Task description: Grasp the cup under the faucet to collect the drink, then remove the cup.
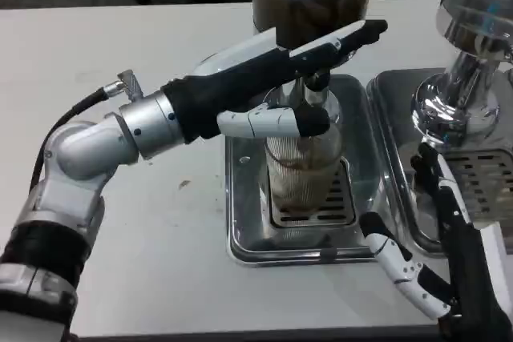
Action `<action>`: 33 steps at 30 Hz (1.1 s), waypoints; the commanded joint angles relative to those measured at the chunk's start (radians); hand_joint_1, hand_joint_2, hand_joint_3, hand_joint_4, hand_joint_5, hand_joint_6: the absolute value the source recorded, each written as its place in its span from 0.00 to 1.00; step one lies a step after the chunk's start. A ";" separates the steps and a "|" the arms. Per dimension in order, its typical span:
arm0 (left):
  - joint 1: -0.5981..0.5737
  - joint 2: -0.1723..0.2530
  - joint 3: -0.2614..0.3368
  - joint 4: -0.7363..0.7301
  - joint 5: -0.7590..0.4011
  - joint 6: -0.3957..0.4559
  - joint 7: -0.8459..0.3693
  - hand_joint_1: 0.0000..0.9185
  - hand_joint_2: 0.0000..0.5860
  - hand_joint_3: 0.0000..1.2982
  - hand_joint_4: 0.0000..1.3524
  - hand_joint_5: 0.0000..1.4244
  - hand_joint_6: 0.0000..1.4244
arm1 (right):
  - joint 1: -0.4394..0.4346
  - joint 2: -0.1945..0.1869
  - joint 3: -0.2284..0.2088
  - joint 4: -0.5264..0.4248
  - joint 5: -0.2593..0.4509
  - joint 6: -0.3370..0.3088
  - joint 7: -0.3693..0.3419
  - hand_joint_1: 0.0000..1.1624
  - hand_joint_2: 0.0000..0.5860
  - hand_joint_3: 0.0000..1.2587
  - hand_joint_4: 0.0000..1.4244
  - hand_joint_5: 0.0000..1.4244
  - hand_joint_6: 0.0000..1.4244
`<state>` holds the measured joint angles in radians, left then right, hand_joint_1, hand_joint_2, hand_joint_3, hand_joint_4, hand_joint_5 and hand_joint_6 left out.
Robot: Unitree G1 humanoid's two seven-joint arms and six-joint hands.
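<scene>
Left hand grips ribbed clear cup on steel tray; right hand spread.

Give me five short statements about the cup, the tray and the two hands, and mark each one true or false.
1. The left hand holds the cup. True.
2. The cup lies tipped over on the white table. False: it stands upright on the drip tray, under the faucet.
3. The right hand grips the cup. False: it is at the tray's right edge, holding nothing.
4. The cup is ribbed and see-through. True.
5. The cup stands on the tray's slotted grate. True.
</scene>
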<state>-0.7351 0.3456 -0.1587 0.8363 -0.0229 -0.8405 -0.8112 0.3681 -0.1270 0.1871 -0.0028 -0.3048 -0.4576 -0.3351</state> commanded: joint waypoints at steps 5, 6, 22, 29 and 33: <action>0.032 0.020 -0.023 -0.011 0.026 -0.008 -0.021 0.00 0.04 0.00 0.00 0.00 0.00 | -0.085 0.006 -0.026 0.044 0.054 0.026 0.120 0.47 0.38 0.02 0.04 0.04 0.07; 0.033 0.020 -0.023 -0.013 0.026 -0.008 -0.020 0.00 0.04 0.01 0.00 0.00 0.00 | -0.097 0.008 -0.028 0.051 0.052 0.032 0.129 0.47 0.38 0.02 0.04 0.04 0.07; 0.048 0.039 -0.015 -0.044 0.009 0.004 -0.022 0.00 0.04 0.01 0.00 0.00 0.00 | -0.261 0.010 -0.057 0.186 0.065 0.053 0.186 0.47 0.39 0.01 0.04 0.03 0.06; 0.054 0.050 -0.012 -0.053 0.007 0.008 -0.019 0.00 0.04 0.01 0.00 0.00 0.00 | -0.342 0.014 -0.065 0.264 0.089 0.047 0.218 0.47 0.39 0.02 0.04 0.03 0.06; 0.058 0.053 -0.012 -0.057 0.009 0.010 -0.018 0.00 0.04 0.01 0.00 0.00 0.00 | -0.371 0.016 -0.065 0.298 0.095 0.040 0.229 0.47 0.40 0.02 0.04 0.03 0.06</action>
<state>-0.6983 0.3818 -0.1594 0.7875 -0.0309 -0.8383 -0.8069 0.0155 -0.1188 0.1281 0.2758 -0.2248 -0.4023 -0.1165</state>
